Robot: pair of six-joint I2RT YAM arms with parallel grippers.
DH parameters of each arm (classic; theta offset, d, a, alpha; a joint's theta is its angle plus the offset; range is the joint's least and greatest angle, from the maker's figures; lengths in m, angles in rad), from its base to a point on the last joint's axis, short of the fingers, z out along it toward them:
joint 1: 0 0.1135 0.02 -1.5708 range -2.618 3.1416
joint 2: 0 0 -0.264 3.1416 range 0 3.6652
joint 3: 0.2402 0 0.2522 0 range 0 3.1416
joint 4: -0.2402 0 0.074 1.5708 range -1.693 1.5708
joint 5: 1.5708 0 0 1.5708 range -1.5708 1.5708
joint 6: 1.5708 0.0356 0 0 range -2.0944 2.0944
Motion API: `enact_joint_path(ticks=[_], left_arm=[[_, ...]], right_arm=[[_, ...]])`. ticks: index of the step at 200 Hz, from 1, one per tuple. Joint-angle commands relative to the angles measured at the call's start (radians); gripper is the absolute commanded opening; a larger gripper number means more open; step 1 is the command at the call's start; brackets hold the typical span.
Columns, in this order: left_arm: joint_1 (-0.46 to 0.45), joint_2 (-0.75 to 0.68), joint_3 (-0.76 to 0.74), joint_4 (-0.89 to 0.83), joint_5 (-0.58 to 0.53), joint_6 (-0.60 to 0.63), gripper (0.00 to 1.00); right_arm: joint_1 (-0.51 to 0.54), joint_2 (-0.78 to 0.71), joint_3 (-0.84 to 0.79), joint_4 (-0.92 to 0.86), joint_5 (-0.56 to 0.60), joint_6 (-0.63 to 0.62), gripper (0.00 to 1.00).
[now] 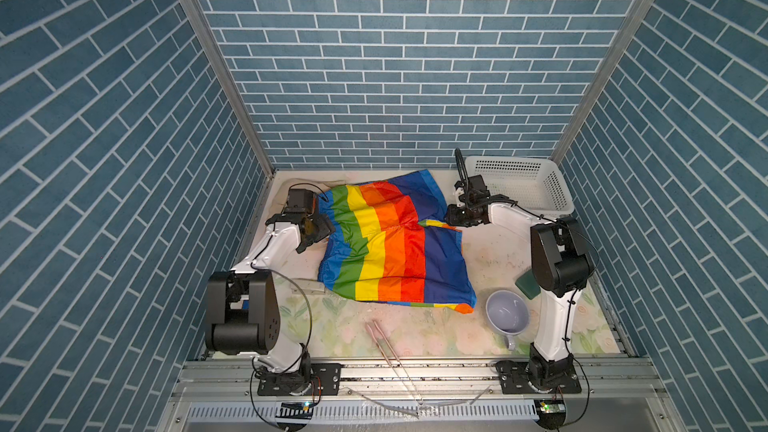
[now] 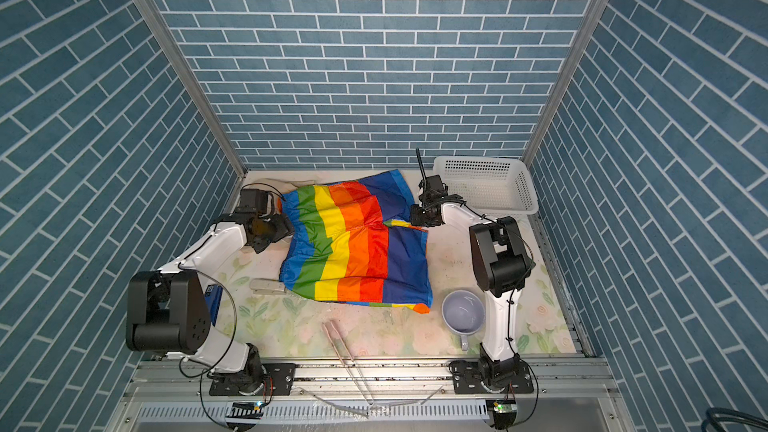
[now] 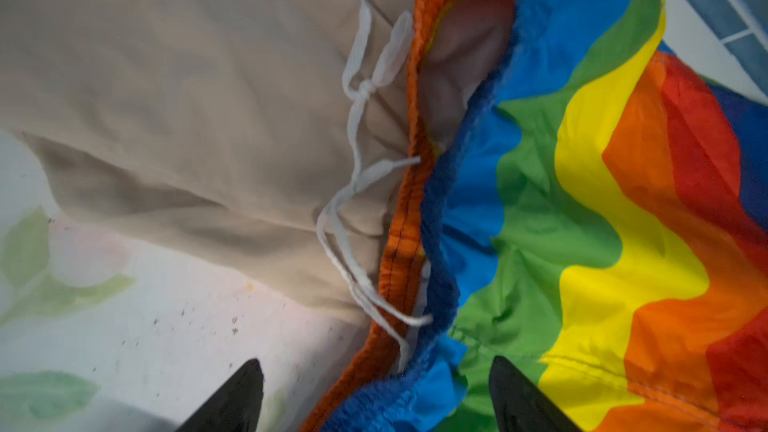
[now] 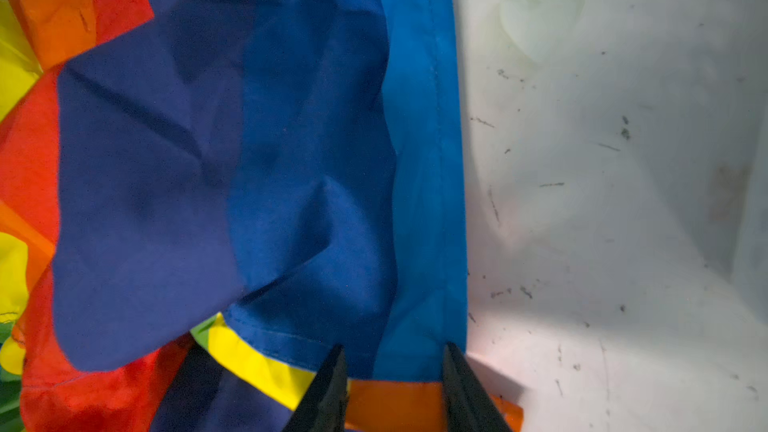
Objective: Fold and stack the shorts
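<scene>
Two pairs lie on the table (image 1: 490, 251). The rainbow shorts (image 1: 386, 243) are spread flat, waistband toward my left arm and legs pointing right. The beige shorts (image 3: 166, 97) lie partly under that waist end. My left gripper (image 3: 374, 363) gapes wide astride the waistband, gripping nothing. My right gripper (image 4: 392, 347) is part-open, with a blue hem corner between its jaws.

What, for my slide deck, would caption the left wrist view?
Open left pincer over rainbow shorts' waistband, which overlaps the beige shorts.
</scene>
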Motion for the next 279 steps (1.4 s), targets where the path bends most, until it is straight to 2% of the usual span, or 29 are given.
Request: enact_joint_path(ticks=[1, 63, 126, 136, 145, 162, 171, 188, 240, 255, 279], left_arm=[[0.021, 0.034, 0.059, 0.085, 0.008, -0.009, 0.87], [0.039, 0.220, 0.232, 0.173, 0.035, -0.016, 0.89], [0.048, 0.368, 0.337, 0.138, 0.019, 0.012, 0.81], [0.050, 0.391, 0.358, 0.136, 0.031, 0.020, 0.77], [0.049, 0.410, 0.380, 0.130, 0.051, 0.022, 0.68], [0.049, 0.425, 0.411, 0.127, 0.085, 0.024, 0.33], [0.050, 0.415, 0.412, 0.133, 0.093, 0.023, 0.18], [0.050, 0.380, 0.410, 0.135, 0.085, 0.026, 0.01], [0.052, 0.257, 0.398, 0.128, 0.041, 0.052, 0.00], [0.055, 0.243, 0.404, 0.121, 0.043, 0.056, 0.00], [0.059, 0.245, 0.419, 0.112, 0.065, 0.056, 0.00]], right_arm=[[-0.005, 0.010, 0.012, 0.007, -0.011, 0.010, 0.40], [-0.005, 0.001, 0.041, 0.012, 0.005, -0.002, 0.42], [-0.005, 0.123, 0.292, -0.011, 0.001, -0.012, 0.50], [-0.005, 0.151, 0.338, -0.012, -0.001, -0.016, 0.50], [-0.005, 0.168, 0.379, -0.008, -0.004, -0.024, 0.51], [-0.005, 0.249, 0.456, 0.010, -0.009, -0.041, 0.52], [-0.005, 0.289, 0.509, 0.013, -0.006, -0.052, 0.52], [-0.005, 0.371, 0.624, 0.001, 0.000, -0.057, 0.53], [-0.004, 0.675, 1.065, -0.118, 0.043, -0.056, 0.54], [-0.003, 0.722, 1.127, -0.128, 0.077, -0.061, 0.56], [-0.004, 0.744, 1.140, -0.108, 0.102, -0.072, 0.58]])
